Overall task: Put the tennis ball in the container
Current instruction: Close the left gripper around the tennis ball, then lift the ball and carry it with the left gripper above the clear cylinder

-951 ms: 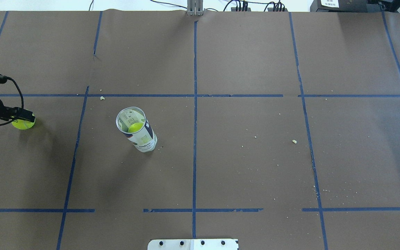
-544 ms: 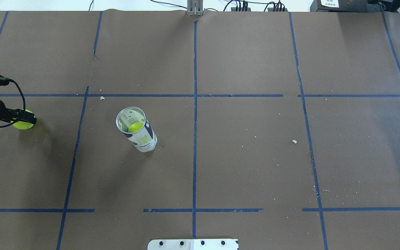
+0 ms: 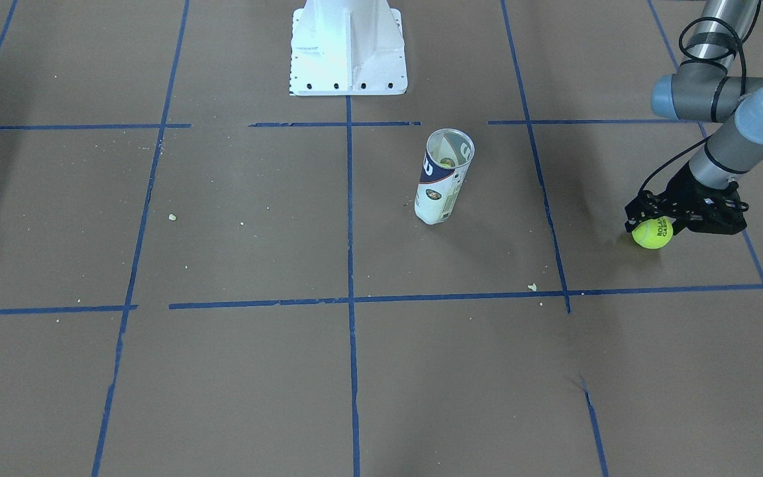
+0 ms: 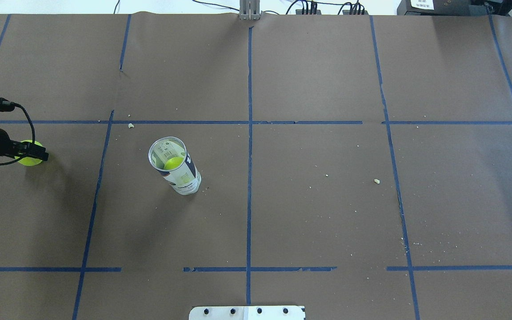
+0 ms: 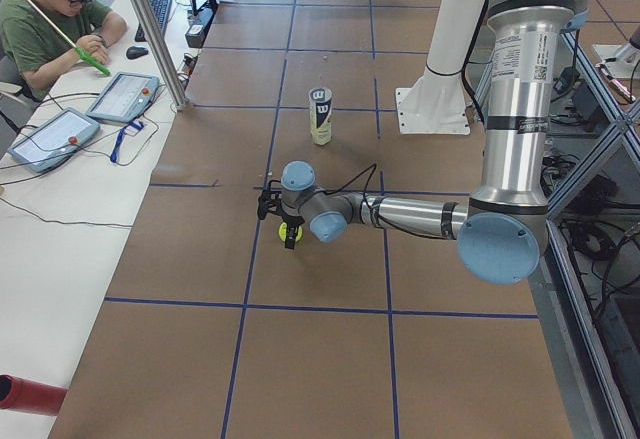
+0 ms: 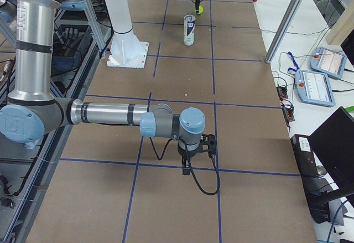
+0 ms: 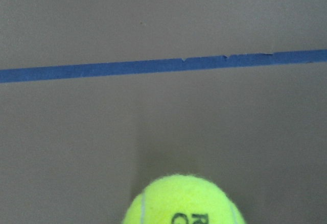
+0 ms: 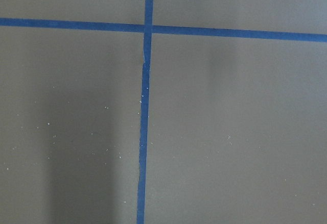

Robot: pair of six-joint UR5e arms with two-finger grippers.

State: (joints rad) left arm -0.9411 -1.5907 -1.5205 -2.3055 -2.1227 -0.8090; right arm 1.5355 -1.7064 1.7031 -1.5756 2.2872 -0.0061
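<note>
The yellow-green tennis ball (image 4: 29, 159) (image 3: 652, 234) (image 7: 184, 201) rests on the brown paper at the table's left end. My left gripper (image 4: 31, 151) (image 3: 653, 222) is lowered over it and looks open, its black fingers on either side of the ball's upper half. The clear container (image 4: 175, 166) (image 3: 444, 175) (image 5: 320, 116) stands upright and open-topped to the right of the ball, with another yellow ball (image 4: 172, 162) at its bottom. My right gripper (image 6: 188, 168) hangs low over the table's right part, seen only in the exterior right view, and it looks open.
The white pedestal base (image 3: 348, 50) (image 4: 247, 312) stands at the robot's side of the table. Blue tape lines and small crumbs (image 4: 376, 181) mark the paper. An operator (image 5: 60, 19) sits at a desk beyond a metal post (image 5: 150, 34).
My left gripper has barely moved over the ball. The ball and tube have not moved.
</note>
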